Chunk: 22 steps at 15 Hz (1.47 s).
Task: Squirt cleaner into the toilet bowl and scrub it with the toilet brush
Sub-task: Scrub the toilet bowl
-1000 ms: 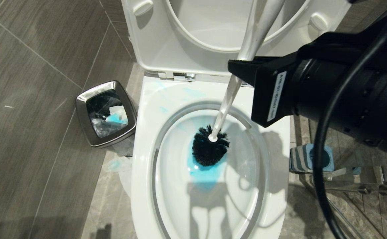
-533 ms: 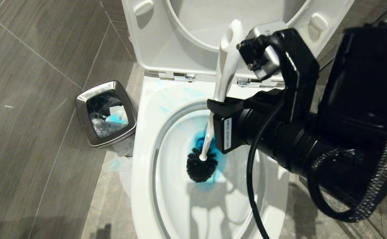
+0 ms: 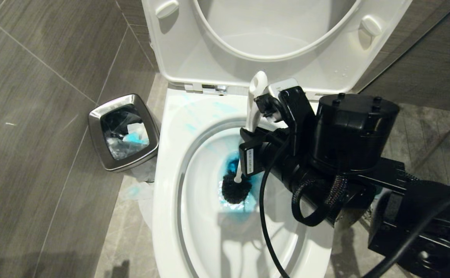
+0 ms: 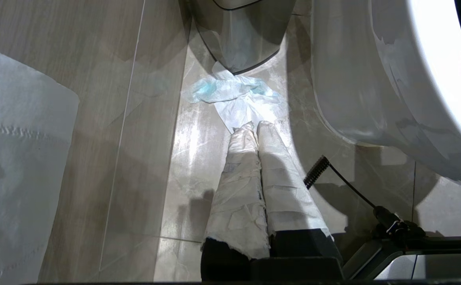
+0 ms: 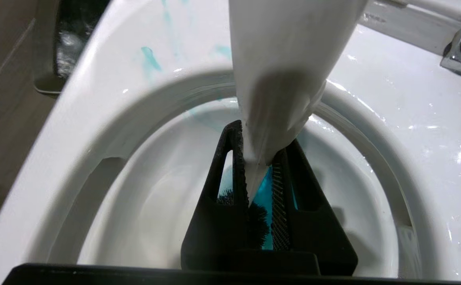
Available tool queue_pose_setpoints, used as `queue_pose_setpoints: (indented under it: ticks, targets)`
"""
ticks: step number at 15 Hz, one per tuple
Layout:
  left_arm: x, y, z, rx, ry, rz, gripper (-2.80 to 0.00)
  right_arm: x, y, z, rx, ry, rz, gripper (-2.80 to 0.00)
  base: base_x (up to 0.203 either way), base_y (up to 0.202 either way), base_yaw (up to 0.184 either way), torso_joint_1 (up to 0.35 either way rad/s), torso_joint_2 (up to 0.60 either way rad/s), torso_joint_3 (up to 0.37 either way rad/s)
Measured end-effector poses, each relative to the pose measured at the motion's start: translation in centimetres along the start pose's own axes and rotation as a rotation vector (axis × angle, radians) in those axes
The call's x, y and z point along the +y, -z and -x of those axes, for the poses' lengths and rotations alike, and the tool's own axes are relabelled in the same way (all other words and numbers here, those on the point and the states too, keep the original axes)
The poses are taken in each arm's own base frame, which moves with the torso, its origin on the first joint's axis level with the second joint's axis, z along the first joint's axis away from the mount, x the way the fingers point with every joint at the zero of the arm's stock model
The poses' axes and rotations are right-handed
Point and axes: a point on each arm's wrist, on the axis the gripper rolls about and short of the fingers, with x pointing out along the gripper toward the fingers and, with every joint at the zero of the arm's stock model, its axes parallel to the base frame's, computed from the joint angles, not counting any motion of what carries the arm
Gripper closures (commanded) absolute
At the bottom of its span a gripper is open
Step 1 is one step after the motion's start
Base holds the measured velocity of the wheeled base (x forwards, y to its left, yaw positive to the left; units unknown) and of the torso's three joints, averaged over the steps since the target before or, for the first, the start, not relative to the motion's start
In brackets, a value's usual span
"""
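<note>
The white toilet bowl (image 3: 167, 162) stands open, with its seat and lid (image 3: 271, 38) raised. Blue cleaner (image 3: 230, 164) tints the water, and pale blue streaks mark the back rim (image 5: 149, 59). My right gripper (image 3: 248, 152) is shut on the white handle (image 3: 256, 96) of the toilet brush, low on the shaft. The black bristle head (image 3: 235, 191) sits in the blue water. In the right wrist view the black fingers (image 5: 260, 136) clamp the handle (image 5: 285, 59) above the bristles (image 5: 258, 221). My left gripper (image 4: 256, 126), wrapped in white, hangs shut and empty near the floor beside the bowl's outer wall (image 4: 357, 79).
A square steel bin (image 3: 123, 131) holding tissues stands on the floor to the left of the toilet. Blue-stained tissue (image 3: 138, 191) lies between the bin and the bowl, just ahead of the left fingertips (image 4: 230, 93). A dark tiled wall extends to the left.
My right arm has come down and swung over the bowl. The brush has sunk with it, and its bristle head has moved a little left and deeper into the blue water.
</note>
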Motion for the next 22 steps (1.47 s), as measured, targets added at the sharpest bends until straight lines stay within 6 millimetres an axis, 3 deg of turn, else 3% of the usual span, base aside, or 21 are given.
queue_pose_setpoints:
  ticks: [7,13,17,22]
  targets:
    - [0.0,0.0,0.0,0.000,0.000,0.000,0.00,-1.7,1.4,-3.7,-0.086,0.099,0.033,0.00,0.000,0.000,0.000,0.000,0.00,0.000]
    - [0.0,0.0,0.0,0.000,0.000,0.000,0.00,-3.2,-2.0,-6.2,-0.237,0.199,0.040,0.00,0.000,0.000,0.000,0.000,0.00,0.000]
    - [0.0,0.0,0.0,0.000,0.001,0.000,0.00,-0.4,-3.8,-5.8,-0.284,0.168,0.024,0.00,0.000,0.000,0.000,0.000,0.00,0.000]
    - [0.0,0.0,0.0,0.000,0.001,0.000,0.00,4.6,-3.9,-3.8,-0.268,0.073,0.001,0.00,0.000,0.000,0.000,0.000,0.00,0.000]
